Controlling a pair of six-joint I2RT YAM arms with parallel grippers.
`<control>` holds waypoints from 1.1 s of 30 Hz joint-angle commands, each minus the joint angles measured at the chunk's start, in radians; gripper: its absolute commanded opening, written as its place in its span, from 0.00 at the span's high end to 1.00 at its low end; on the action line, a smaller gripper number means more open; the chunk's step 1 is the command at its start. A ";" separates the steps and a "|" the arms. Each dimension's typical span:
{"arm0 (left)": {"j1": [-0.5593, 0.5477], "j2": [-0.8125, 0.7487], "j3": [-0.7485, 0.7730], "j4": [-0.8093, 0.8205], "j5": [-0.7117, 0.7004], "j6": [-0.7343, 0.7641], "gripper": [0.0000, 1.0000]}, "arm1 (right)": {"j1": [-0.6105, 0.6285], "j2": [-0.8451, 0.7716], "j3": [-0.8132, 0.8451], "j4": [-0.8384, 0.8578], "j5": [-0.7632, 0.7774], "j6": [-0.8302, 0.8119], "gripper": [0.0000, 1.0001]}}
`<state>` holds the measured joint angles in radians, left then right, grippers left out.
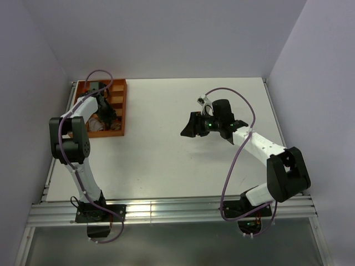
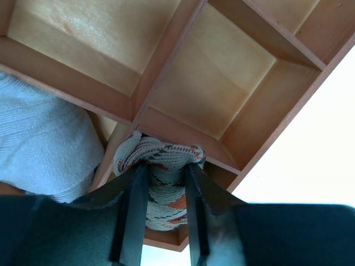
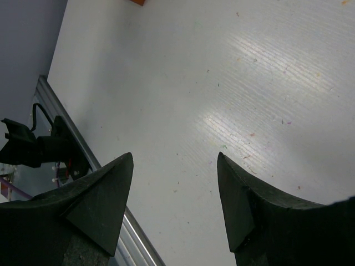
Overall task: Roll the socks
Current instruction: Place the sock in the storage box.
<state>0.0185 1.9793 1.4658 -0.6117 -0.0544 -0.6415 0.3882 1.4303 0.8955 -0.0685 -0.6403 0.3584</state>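
The step in hand looks like the put-away: setting an already rolled sock into storage. The left gripper point(image 2: 165, 178) is down in a compartment of the orange wooden tray point(image 2: 66, 83), and its fingers point(image 2: 133, 210) press on either side of the argyle sock point(image 2: 161, 151). The sock fills the gap between them and bulges out past the fingertips in a rolled bunch, so this reads as a grasp on fabric, not an empty pinch. To the left of the fingers lies a pale knit cloth point(image 2: 39, 138) (whether that is the sock's mate cannot be told).

Next, I judge, comes the release, and a straight lift of the gripper clear of the dividers that stand close beyond the tips. The sock then stays in its compartment, still rolled.

From overhead, the left arm point(image 1: 69, 138) rises from its base, folds at the elbow and reaches forward, with the wrist tipped down into the tray. The right arm point(image 1: 260, 144) stretches toward the middle of the table. The right gripper point(image 3: 175, 205) hangs over bare surface, jaws spread wide with nothing between them.
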 commanded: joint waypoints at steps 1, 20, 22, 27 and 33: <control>-0.011 0.173 -0.058 -0.079 0.068 0.042 0.65 | -0.002 -0.001 0.002 0.016 -0.004 -0.004 0.31; 0.028 0.211 -0.027 -0.243 0.001 0.166 0.63 | 0.000 -0.031 0.003 -0.013 0.024 -0.021 0.31; 0.026 0.204 -0.054 -0.238 -0.018 0.167 0.64 | 0.000 -0.030 0.003 -0.008 0.024 -0.019 0.31; 0.011 0.179 -0.096 -0.209 -0.031 0.146 0.65 | 0.000 -0.016 0.002 0.004 0.013 -0.015 0.31; -0.009 0.191 -0.070 -0.221 -0.048 0.145 0.65 | 0.000 -0.018 -0.004 0.012 0.018 -0.010 0.31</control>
<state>0.0235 2.0136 1.4914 -0.6510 -0.0288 -0.5331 0.3882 1.4296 0.8955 -0.0891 -0.6289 0.3573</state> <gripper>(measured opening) 0.354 0.691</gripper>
